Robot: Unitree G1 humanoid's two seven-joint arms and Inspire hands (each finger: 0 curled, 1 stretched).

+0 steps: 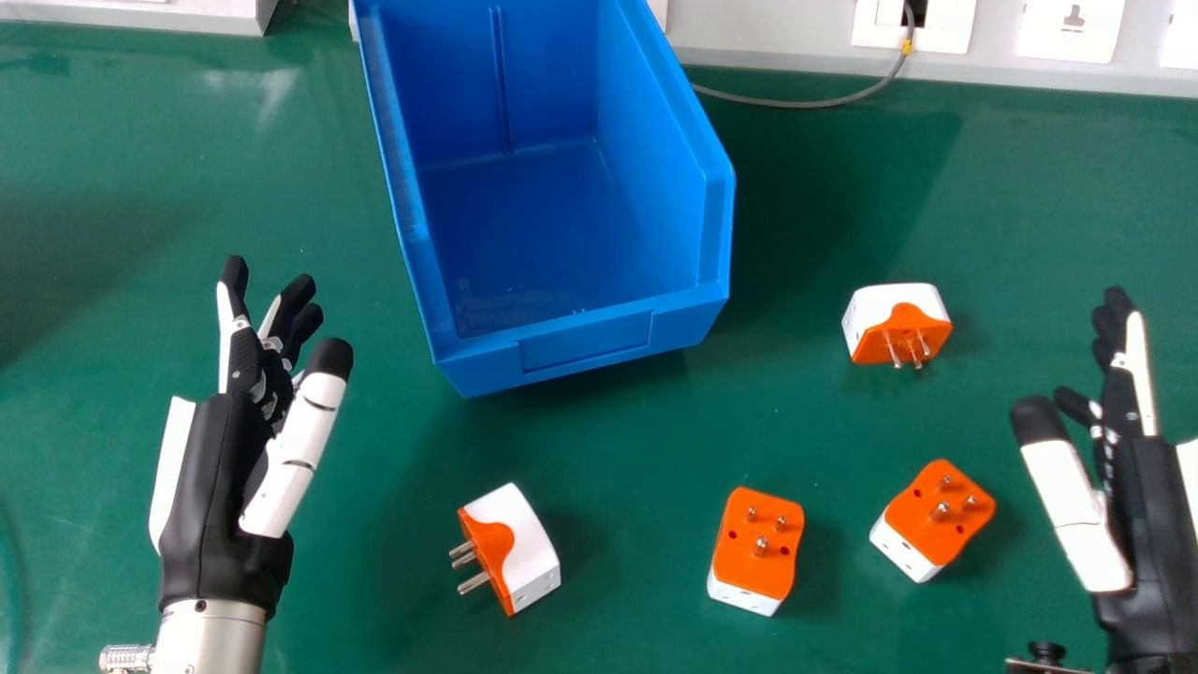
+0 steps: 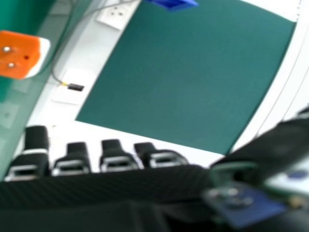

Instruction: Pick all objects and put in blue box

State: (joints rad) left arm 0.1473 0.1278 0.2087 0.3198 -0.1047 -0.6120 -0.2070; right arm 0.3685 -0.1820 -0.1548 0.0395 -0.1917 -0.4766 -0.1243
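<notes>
Firstly, right hand (image 1: 1144, 505): sweep it toward nine o'clock and down over the nearest plug adapter (image 1: 922, 522), thumb to one side, fingers to the other.
Metal pins: upward on that one, so pinch the body low and leave them free.
Blue box (image 1: 580, 339): lift well above its six o'clock edge before crossing, then release low inside.
Right-hand grip: fingers straight, thumb apart, nothing held; the nearest adapter lies at its nine o'clock, near, untouched.
Pins-toward-six adapter (image 1: 875, 304): at that hand's ten o'clock, with the box well apart beyond.
Middle adapter (image 1: 749, 566): farther along nine o'clock, pins up.
Left hand (image 1: 211, 468): fingers loosely extended, empty; the side-lying adapter (image 1: 524, 552) sits on the bench (image 1: 112, 140) between three and four o'clock from it, pins toward eight.
</notes>
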